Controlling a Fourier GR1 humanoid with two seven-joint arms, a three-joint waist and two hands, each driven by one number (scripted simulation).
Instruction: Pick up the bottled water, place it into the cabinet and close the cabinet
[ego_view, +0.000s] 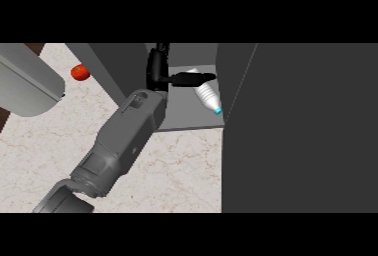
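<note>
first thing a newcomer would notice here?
The grey forearm running up the middle, its black hand reaching into the cabinet. Just right of the hand, a water bottle lies on its side on the cabinet floor, blue cap toward the viewer. The dark cabinet door fills the right side; a small red fruit sits upper left on the counter.

pale marble counter (184, 165), grey appliance (29, 85)

We see the marbled counter (44, 150) bearing a red fruit (80, 72), and the cabinet's floor (184, 117) bearing the bottled water (208, 97).
</note>
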